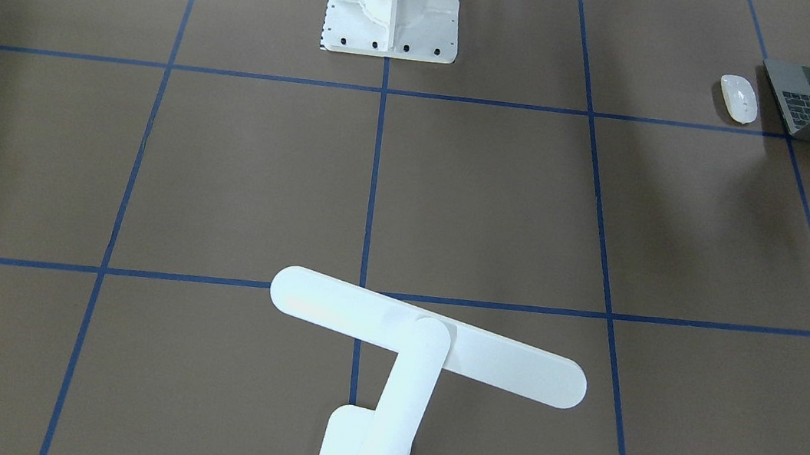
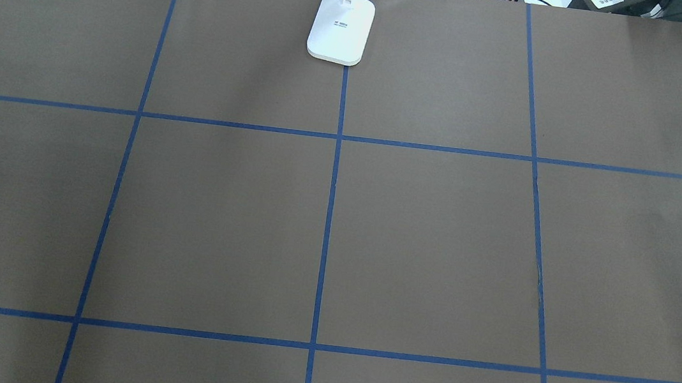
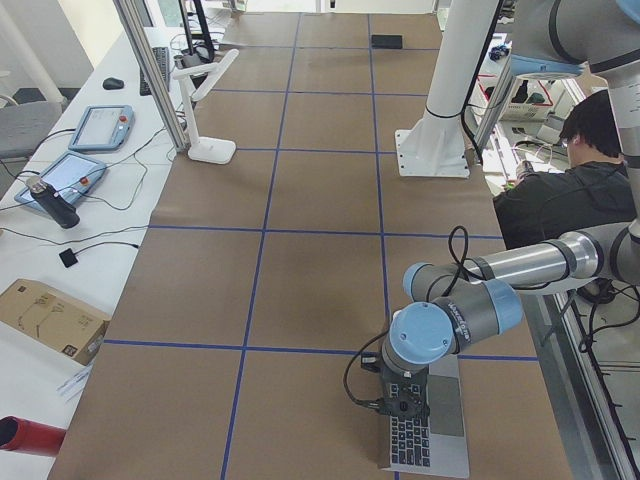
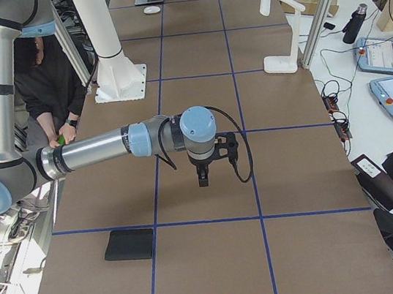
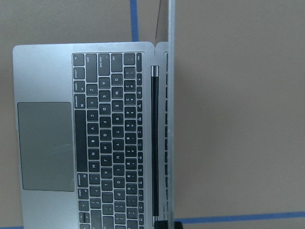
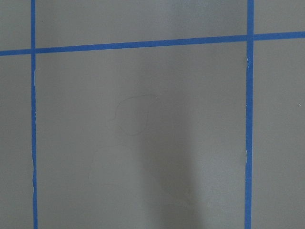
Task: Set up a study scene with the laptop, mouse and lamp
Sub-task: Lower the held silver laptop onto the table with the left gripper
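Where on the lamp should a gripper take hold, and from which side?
Grip the lamp by its round arm, coming in level from the robot's side and closing across it. The arm stands roughly upright and is narrow; the bar head is long and flat, and the base sits low.

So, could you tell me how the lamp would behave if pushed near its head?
It may tip: the lamp stands tall on a small flat base. The long bar head sticks out both sides, so it probably twists when nudged at one end. Pushing the base looks safer.
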